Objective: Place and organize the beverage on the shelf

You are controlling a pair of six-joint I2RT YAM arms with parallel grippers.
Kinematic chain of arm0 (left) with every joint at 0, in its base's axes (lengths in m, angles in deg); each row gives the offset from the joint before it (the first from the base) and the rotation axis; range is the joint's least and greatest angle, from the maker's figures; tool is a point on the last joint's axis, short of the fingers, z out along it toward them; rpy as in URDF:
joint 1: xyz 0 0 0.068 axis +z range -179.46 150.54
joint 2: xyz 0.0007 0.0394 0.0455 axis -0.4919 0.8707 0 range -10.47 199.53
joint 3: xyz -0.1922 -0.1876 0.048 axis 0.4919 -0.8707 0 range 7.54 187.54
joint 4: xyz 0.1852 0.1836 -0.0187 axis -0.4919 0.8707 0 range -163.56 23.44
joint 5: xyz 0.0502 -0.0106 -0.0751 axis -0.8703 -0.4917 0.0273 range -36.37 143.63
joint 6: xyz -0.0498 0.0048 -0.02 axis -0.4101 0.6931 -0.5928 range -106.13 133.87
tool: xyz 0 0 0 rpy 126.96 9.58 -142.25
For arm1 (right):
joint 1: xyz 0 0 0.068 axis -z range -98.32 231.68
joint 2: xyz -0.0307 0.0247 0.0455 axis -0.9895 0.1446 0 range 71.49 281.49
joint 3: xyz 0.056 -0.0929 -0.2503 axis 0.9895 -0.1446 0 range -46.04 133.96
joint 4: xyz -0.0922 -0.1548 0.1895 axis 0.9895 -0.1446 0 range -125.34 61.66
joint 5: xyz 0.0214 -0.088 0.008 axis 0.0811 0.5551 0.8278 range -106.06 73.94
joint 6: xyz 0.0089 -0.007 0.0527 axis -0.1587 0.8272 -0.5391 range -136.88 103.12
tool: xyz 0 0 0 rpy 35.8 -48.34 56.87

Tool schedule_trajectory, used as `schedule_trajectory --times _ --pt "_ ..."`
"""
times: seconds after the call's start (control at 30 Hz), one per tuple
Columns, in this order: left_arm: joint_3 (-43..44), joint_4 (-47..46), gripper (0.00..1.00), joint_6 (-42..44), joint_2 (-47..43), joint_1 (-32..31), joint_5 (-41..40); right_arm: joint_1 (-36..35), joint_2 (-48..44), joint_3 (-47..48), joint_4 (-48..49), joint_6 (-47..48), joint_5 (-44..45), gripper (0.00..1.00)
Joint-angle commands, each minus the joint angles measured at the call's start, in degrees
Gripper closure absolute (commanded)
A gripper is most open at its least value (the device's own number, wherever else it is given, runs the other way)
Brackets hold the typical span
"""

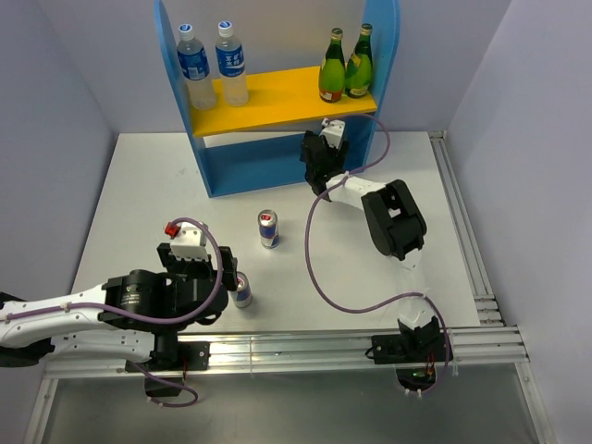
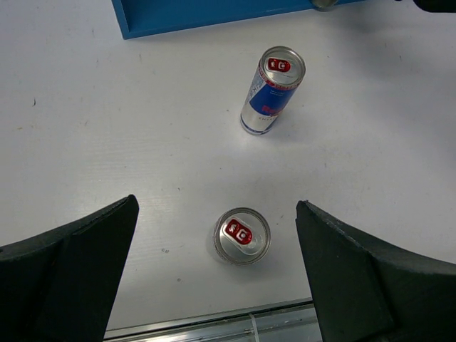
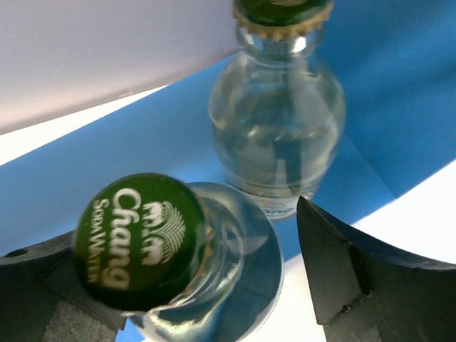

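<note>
Water bottles (image 1: 195,67) first: both blue-labelled ones stand upright, side by side, at the left end of the yellow board (image 1: 277,92) of the shelf (image 1: 169,55). Down at the near left, the left tool (image 2: 217,206) hangs over the table (image 2: 85,128) with its fingers spread wide. One can (image 2: 242,236) stands upright below them, touching neither. The second can (image 2: 272,89) is upright too, further out in the middle of the table, short of the shelf's blue base. Over to the right, the right tool (image 3: 167,228) sits under the yellow board at the lower level, jaws apart. One green-capped bottle (image 3: 128,242) is between them, with a sliver of gap showing at one finger (image 3: 356,278); the other side is hidden behind the cap. The other green-capped bottle (image 3: 278,121) stands just beyond it on the blue floor. Far right, up top, two dark green bottles (image 1: 332,67) stand close together on the yellow board
</note>
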Motion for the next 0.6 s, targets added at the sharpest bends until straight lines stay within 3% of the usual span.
schedule_trajectory --times 0.0,0.4,0.47,0.57 --pt "2.1 0.8 0.01 -1.1 0.3 -0.5 -1.7 0.8 -5.9 -1.4 6.3 1.4 1.5 0.13" --pt "2.2 1.0 0.01 -1.3 0.9 -0.6 -1.9 0.4 -8.5 -4.1 1.7 -1.4 -0.8 0.12" --pt "2.2 1.1 0.01 -1.4 1.0 -0.6 -1.9 0.4 -9.0 -4.8 1.5 -2.0 -1.1 0.21" --pt "2.1 1.0 0.01 -1.4 0.9 -0.6 -1.9 0.3 -9.7 -5.5 -0.1 -3.0 -1.0 0.50"
